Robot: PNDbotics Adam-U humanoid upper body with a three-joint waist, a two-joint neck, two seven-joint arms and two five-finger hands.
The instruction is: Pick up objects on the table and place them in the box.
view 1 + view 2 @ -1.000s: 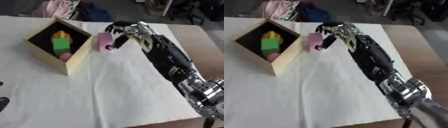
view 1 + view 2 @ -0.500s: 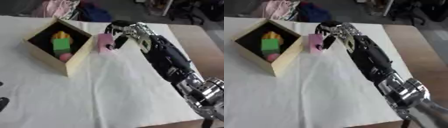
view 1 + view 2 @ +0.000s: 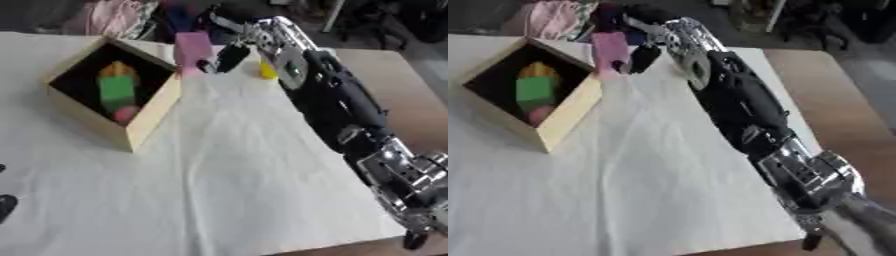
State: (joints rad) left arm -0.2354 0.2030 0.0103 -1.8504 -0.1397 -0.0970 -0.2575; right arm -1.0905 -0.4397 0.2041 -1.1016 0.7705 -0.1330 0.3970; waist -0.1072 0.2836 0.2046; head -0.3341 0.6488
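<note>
Right robot hand (image 3: 646, 50) grips pink block (image 3: 611, 48) beside box (image 3: 570, 112).

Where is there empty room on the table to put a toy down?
The big white cloth in front of the box is bare, from the box down to the near edge and left of the right arm. It is crowded at the far side, where the right hand holds the pink block beside the box and a yellow thing. The box already holds blocks.

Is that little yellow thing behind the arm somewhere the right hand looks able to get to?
Probably yes: the yellow thing sits just beside the right hand, nothing between. But that hand already holds the pink block.
</note>
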